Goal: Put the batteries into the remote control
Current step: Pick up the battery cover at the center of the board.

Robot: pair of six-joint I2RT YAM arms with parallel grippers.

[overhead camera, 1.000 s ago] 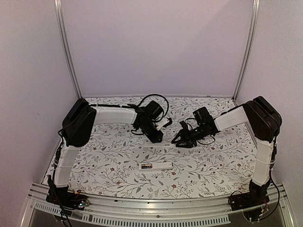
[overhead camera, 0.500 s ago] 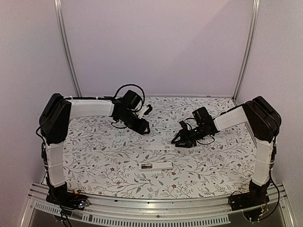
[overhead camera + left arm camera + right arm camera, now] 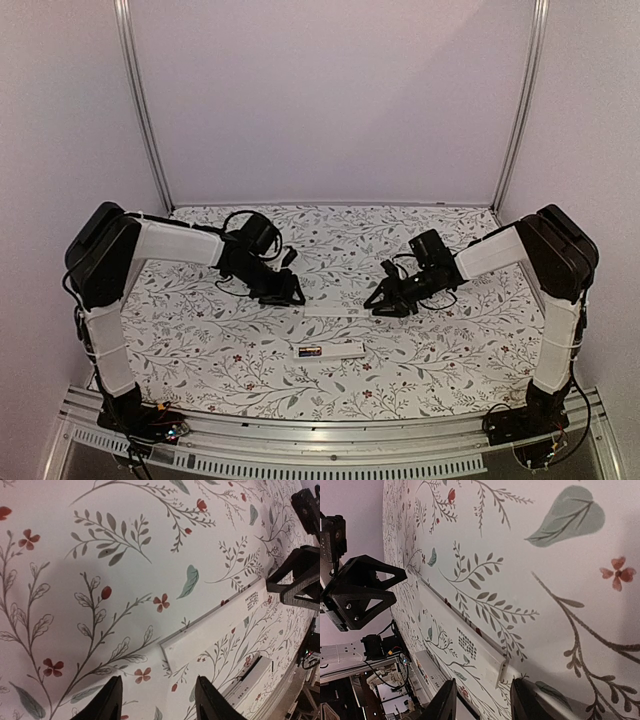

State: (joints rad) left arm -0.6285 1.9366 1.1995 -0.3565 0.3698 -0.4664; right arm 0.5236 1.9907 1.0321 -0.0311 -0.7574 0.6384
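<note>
Left gripper (image 3: 287,294): left of centre, jaws apart, holding nothing.
Remote control (image 3: 330,350): lower centre, flat on the table (image 3: 200,340), below both grippers, touching neither.
Cover piece (image 3: 335,311): between the grippers.
Right gripper (image 3: 381,302): right of centre, partly open, empty.

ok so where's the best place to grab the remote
The remote lies flat with both long sides free, so probably grip across its narrow width on the plain white right half, coming straight down from above. The dark patch sits near its left end, and a grip there would cover it.
</note>
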